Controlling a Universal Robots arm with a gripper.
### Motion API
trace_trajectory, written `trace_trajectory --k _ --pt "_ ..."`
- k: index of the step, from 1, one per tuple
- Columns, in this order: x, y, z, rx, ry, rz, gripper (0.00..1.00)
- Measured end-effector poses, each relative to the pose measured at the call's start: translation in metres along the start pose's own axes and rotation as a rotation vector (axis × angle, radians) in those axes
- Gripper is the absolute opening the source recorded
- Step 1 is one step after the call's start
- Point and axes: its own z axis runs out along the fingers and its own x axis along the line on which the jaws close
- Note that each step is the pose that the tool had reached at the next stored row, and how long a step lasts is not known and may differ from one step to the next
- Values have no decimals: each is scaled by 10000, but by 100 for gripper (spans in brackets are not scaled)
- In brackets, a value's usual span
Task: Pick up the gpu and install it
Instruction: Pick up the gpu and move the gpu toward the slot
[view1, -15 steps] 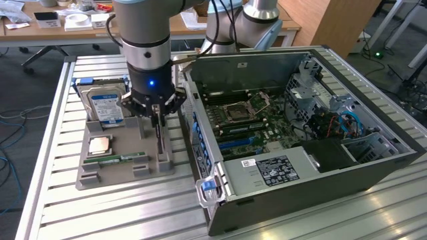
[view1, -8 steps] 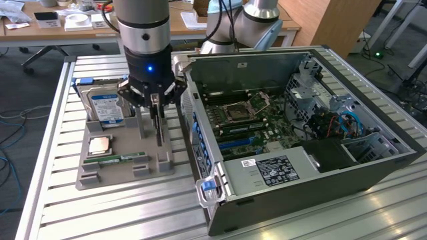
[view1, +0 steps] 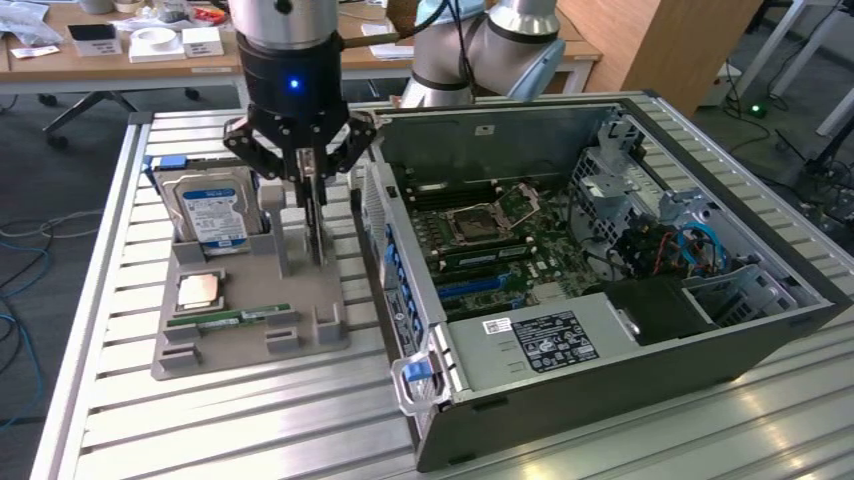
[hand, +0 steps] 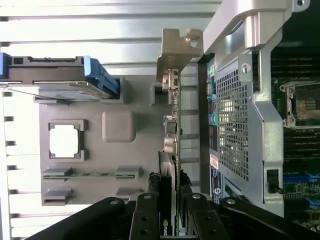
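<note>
Pick-up step, grasp made. My gripper (view1: 311, 198) (hand: 169, 212) is narrow, pinched on the top edge of the gpu (view1: 318, 238) (hand: 173, 125), one finger on each face. The card stands upright on edge right under my fingertips, its lower end down at the grey holder (view1: 254, 335). I can't tell if it has cleared the holder's slot. My read: gpu held, install not started.

A lift from here calls for a straight vertical pull, no twist. The computer case (view1: 387, 215) wall is just beside the card on the exterior view's right, and a holder post is just beside it on the exterior view's left.

On the same holder, at its near end, a memory stick (view1: 247, 316) stands on its long edge and a processor chip (view1: 200, 290) lies flat, apart from my fingers. The hard drive (view1: 214, 215) stands upright near the card, on the exterior view's left.

Farther right, the case lies open with the motherboard (view1: 501, 240) facing up. Its blue slots (view1: 470, 287) are well apart from the card. Seating it there would call for squaring the card's edge to a slot, I judge.
</note>
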Motion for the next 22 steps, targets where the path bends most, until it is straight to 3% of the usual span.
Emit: trace_trajectory --k 10,20,22 --pt "-10 23 -428 0 0 0 26" --pt "-15 34 -650 0 -1 0 26" --pt "-15 34 -650 -1 -2 0 26"
